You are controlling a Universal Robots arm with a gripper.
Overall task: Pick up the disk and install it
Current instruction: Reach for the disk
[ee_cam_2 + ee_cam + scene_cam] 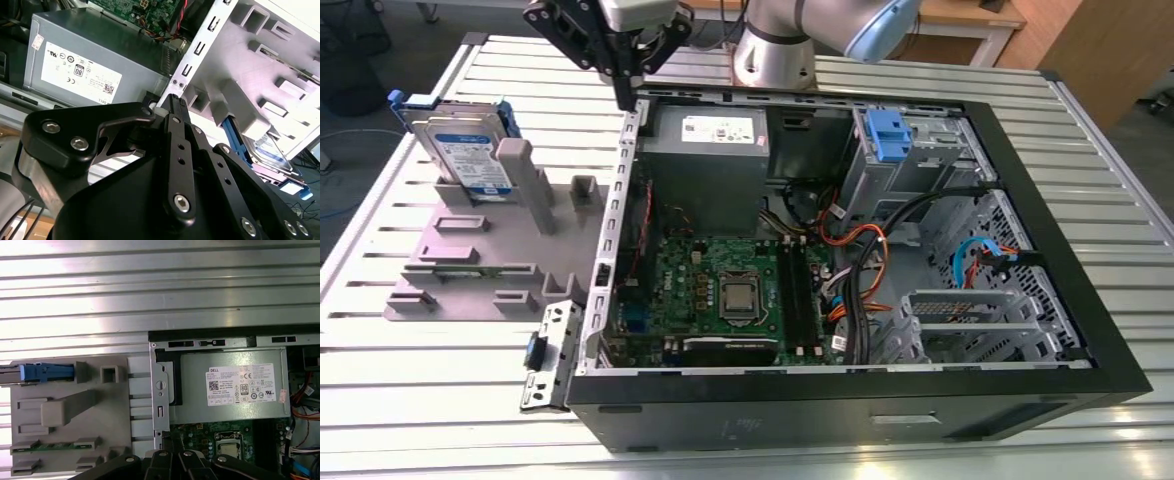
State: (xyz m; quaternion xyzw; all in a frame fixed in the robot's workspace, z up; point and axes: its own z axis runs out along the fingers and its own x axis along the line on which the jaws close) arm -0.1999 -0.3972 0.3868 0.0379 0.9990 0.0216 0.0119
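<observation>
Gripper (630,103) closed nr case (787,410); exterior view: disk (464,150) upright

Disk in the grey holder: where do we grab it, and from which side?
Take the disk by its upper edge, coming straight down from above. It stands on edge in the grey holder. Its lower part sits in the slot and a grey post stands close by one face, so the top is probably the only free part. Close across the two flat faces.
</observation>
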